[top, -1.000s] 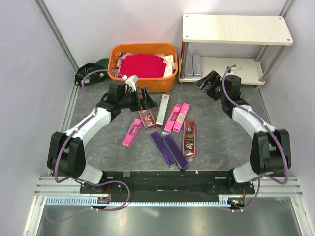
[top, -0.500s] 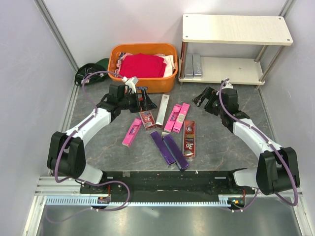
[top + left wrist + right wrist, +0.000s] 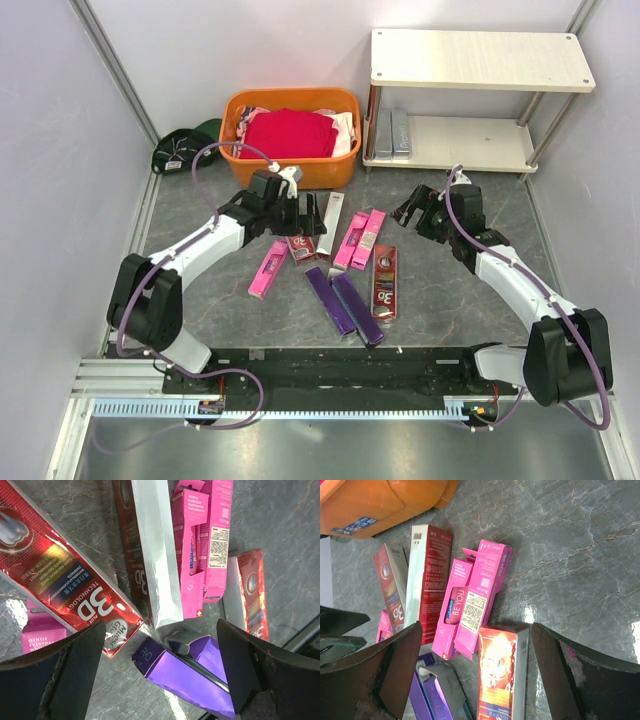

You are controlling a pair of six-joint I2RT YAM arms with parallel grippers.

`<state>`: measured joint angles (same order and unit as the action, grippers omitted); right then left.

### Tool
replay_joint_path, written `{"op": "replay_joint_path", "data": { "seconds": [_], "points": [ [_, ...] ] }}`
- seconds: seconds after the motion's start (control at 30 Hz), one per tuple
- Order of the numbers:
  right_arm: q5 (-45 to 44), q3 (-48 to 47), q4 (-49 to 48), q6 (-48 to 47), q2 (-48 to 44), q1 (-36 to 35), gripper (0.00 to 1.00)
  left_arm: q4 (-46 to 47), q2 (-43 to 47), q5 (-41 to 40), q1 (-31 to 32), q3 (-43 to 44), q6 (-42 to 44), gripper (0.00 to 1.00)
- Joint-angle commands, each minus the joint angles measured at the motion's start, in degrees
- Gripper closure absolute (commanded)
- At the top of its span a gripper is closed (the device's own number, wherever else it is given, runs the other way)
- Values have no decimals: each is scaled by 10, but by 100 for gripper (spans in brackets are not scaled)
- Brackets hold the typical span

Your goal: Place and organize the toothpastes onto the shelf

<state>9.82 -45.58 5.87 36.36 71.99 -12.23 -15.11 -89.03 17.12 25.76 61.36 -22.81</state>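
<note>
1. My left gripper (image 3: 311, 213) has its fingers spread and holds nothing. It hangs low over the loose toothpastes (image 3: 384, 281) near the middle of the counter, above the silver-grey box (image 3: 157, 555) and the red box (image 3: 70, 580) touching it. I judge the wide spread is there to straddle one slim box across its narrow side.
2. My right gripper (image 3: 412, 206) is likewise spread and empty. It faces the pink pair (image 3: 475, 600), which lie side by side and touching. It sits between the pile and the shelf (image 3: 470, 60) at the far right corner, so this arm is probably the better one for carrying.
3. Two grey boxes (image 3: 392, 131) lie flat and parallel at the left end of the lower board. This leaves room to line up the rest, so the task looks early.
</note>
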Motion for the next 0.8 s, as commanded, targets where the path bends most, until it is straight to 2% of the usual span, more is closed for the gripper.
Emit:
{"op": "replay_joint_path", "data": {
  "seconds": [0.0, 0.23, 0.43, 0.57, 0.73, 0.77],
  "points": [
    [14, 10, 2, 3, -26, -3, 2, -12, -29, -68, 24, 47, 42, 2],
    [21, 9, 1, 8, -33, -3, 2, -14, -125, -100, 48, 144, 55, 4],
    [31, 6, 1, 11, -28, -3, 2, -31, -209, -159, 76, 219, 75, 5],
    [34, 4, 1, 13, -27, -3, 2, -35, -242, -213, 93, 236, 73, 9],
    [36, 5, 2, 14, -30, -3, 2, -35, -289, -231, 97, 256, 61, 13],
    [37, 6, 3, 14, -30, -3, 2, -35, -295, -232, 97, 259, 58, 17]
  ]
}}
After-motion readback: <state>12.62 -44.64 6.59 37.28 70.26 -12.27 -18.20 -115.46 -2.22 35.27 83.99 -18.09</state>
